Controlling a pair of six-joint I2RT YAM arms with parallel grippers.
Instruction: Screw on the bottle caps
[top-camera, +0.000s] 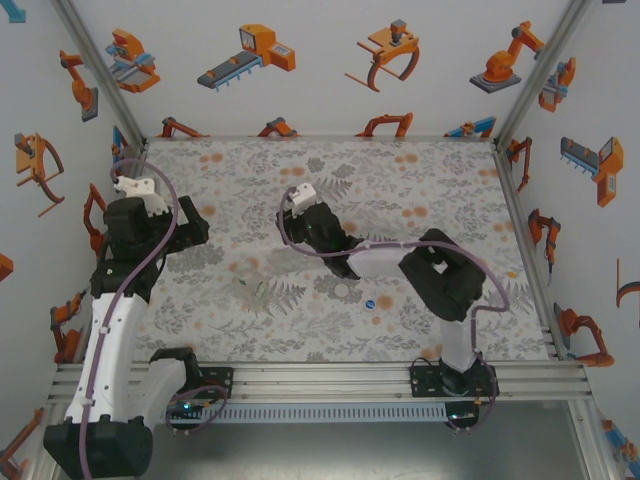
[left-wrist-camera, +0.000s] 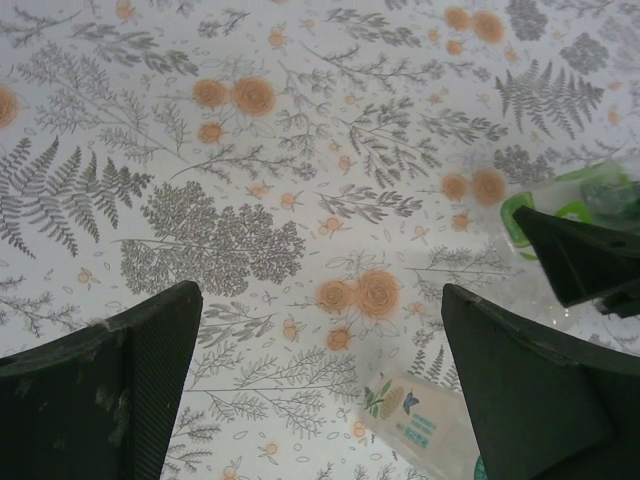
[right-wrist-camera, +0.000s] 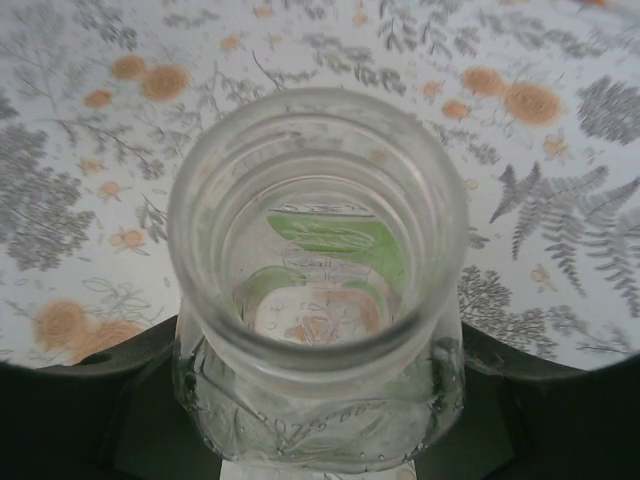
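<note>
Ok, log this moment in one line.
left gripper: open, empty | right gripper: shut on clear bottle, neck uncapped | blue cap: lying loose

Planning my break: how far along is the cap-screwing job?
Done: nothing visibly capped. In hand: the right claw grips a bottle whose mouth is uncapped. To do: the blue cap lies loose on the table, and the left claw is open and empty, so capping remains.
</note>
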